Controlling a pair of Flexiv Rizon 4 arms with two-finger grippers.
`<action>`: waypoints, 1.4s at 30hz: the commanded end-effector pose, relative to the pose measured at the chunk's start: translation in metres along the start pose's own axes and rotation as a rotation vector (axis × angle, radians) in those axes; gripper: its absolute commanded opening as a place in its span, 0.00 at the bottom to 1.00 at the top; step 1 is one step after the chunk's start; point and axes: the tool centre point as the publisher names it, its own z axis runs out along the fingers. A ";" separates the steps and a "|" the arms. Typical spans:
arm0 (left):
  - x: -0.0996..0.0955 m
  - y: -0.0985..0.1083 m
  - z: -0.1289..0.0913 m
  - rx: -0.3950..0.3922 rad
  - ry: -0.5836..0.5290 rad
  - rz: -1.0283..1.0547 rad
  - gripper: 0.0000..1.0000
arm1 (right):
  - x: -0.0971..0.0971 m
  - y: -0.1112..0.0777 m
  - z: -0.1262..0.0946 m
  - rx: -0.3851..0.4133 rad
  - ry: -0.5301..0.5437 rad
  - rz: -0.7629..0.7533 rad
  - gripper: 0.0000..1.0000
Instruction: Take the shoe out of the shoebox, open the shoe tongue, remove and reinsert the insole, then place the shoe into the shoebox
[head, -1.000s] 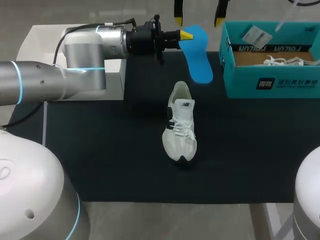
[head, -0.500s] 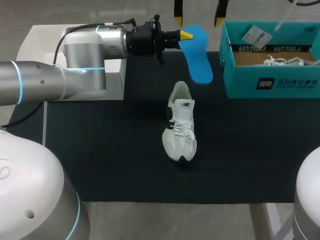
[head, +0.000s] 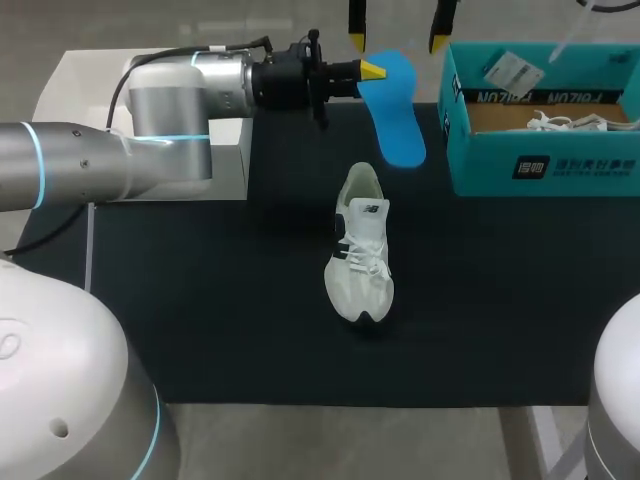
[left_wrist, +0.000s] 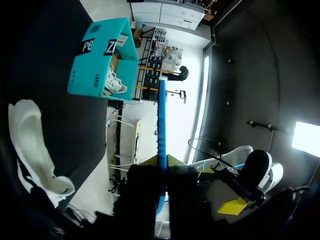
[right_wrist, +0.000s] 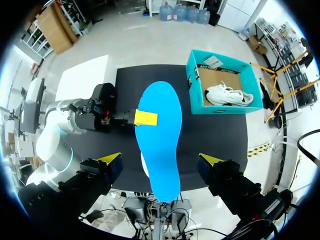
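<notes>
Head view: The shoe (head: 362, 245) lies on the black mat (head: 230, 300) at the middle, toe toward 6 o'clock. At its 12 o'clock, the left gripper (head: 372, 70), coming in from 9 o'clock, is clamped on the toe end of the blue insole (head: 398, 115), which hangs over the mat's far edge. The right gripper (head: 396, 40) is at 12 o'clock from the insole, its fingers spread wide with nothing between them. The teal shoebox (head: 545, 170) stands at the shoe's 2 o'clock, open, with a second shoe (head: 575, 122) inside.

Left wrist view: The insole (left_wrist: 161, 120) shows edge-on as a thin blue line, pinched between the left gripper's (left_wrist: 161, 192) two dark fingers. The shoebox (left_wrist: 97, 65) stands ahead at about 11 o'clock from the fingers. The shoe (left_wrist: 30, 145) lies on the mat at about 10 o'clock, nearer than the box.

Right wrist view: The insole (right_wrist: 160, 135) lies flat-on between the right gripper's (right_wrist: 160, 161) wide-apart tips, and neither tip touches it. The left gripper's yellow tip (right_wrist: 146, 118) presses the insole's edge from 9 o'clock. The shoebox (right_wrist: 192, 75) is at the insole's 2 o'clock, holding the second shoe (right_wrist: 227, 95).
</notes>
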 end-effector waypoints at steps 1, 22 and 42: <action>-0.001 0.000 0.000 0.000 0.000 0.000 0.00 | 0.000 0.001 0.000 0.001 0.000 0.000 1.00; -0.001 0.000 0.000 0.000 0.000 0.000 0.00 | -0.041 -0.014 -0.004 -0.225 0.729 0.014 1.00; -0.001 0.000 0.000 0.000 0.000 0.000 0.00 | -0.057 -0.010 0.015 -0.055 0.910 -0.043 1.00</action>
